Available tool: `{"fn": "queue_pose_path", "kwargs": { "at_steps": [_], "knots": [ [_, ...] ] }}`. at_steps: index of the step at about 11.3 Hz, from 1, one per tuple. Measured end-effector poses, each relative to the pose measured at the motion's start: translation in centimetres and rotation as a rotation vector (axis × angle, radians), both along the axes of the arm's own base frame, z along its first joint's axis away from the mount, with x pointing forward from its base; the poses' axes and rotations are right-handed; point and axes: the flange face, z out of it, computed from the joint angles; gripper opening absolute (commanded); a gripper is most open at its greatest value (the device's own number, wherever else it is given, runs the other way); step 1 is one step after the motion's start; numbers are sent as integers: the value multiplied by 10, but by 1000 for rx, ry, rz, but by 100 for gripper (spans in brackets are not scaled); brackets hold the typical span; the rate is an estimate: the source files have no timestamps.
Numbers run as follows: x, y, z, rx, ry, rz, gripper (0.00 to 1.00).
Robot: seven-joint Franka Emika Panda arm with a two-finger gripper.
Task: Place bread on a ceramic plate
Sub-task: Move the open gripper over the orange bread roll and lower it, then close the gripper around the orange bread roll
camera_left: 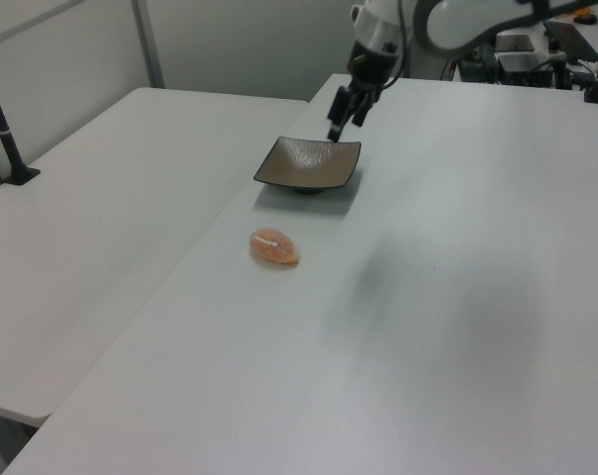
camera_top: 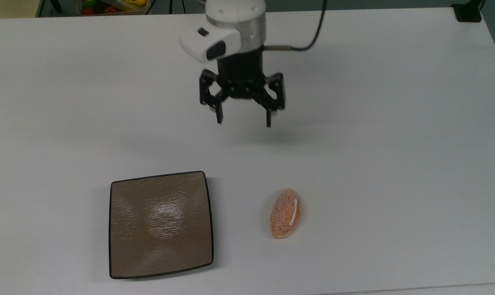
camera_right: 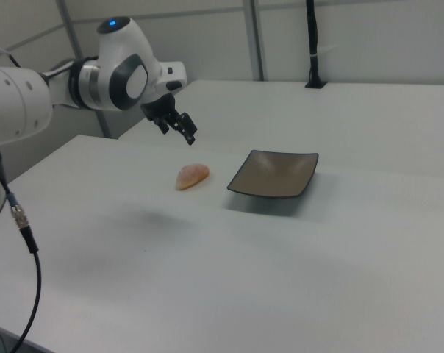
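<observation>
On the white table (camera_top: 395,123), taking the plate as the landmark and reading the top view from its left to its right: the square brown plate (camera_top: 161,224) sits at the near left with nothing on it, the bread (camera_top: 286,213) lies on the bare tabletop off the plate's right edge, apart from it, and the gripper (camera_top: 243,119) hangs in the air well beyond the plate's far right corner. Its two black fingers are spread wide and hold nothing. A dark shadow on the table beneath it suggests it is well above the surface.

The bread's long axis runs roughly parallel to the plate's right edge, its thin white stripe facing up. In the right view the order flips — the gripper (camera_right: 176,123) at left, the bread (camera_right: 192,176) next, the plate (camera_right: 275,174) at right.

My reading is that the task is at its start, with the reach toward the bread under way and no pickup yet.

What could go wrong from here:
- The loaf is small, rounded and sugary-crusted, so an off-centre close could squirt it sideways.
- Closing along its length rather than across it — the spread may not span it.
- Coming down too far could press the fingertips into the table or crush the crust.
- A low carry could clip the plate's raised rim and shove the plate.
</observation>
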Motion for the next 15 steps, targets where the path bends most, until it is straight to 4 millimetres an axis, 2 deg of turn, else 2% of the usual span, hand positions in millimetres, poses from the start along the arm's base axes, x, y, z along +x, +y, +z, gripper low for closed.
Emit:
{"fn": "queue_pose_path", "kwargs": {
  "at_steps": [4,10,12,15],
  "knots": [
    [29,43,-63,57,-117,-176,100],
    [38,103,-154,-22,-149,-309,100],
    [49,108,-180,-46,-164,-323,100],
    [64,113,-194,-46,-204,-328,100]
  ]
}}
